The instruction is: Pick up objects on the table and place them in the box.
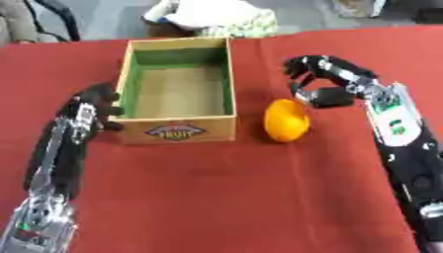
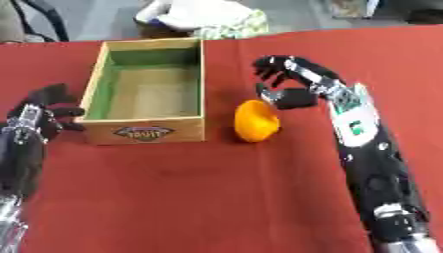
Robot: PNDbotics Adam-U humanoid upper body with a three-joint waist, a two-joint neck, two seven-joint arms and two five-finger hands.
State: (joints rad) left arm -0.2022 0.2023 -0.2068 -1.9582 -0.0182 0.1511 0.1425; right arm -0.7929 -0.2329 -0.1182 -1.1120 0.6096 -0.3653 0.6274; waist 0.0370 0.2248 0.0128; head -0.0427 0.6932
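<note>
An orange fruit-like object (image 1: 287, 120) lies on the red table just right of the wooden box (image 1: 177, 129). The box stands open and I see nothing inside it; a "fruit" label is on its front wall. My right hand (image 1: 321, 79) hovers just above and behind the orange object, fingers spread and relaxed, holding nothing. My left hand (image 1: 93, 106) hovers by the box's left wall near its front corner, fingers loosely bent, with nothing in them.
The red tablecloth (image 1: 234, 188) stretches wide in front of the box. Beyond the table's far edge lies a bundle of white and patterned cloth (image 1: 216, 17), and a chair leg (image 1: 52, 15) shows at the upper left.
</note>
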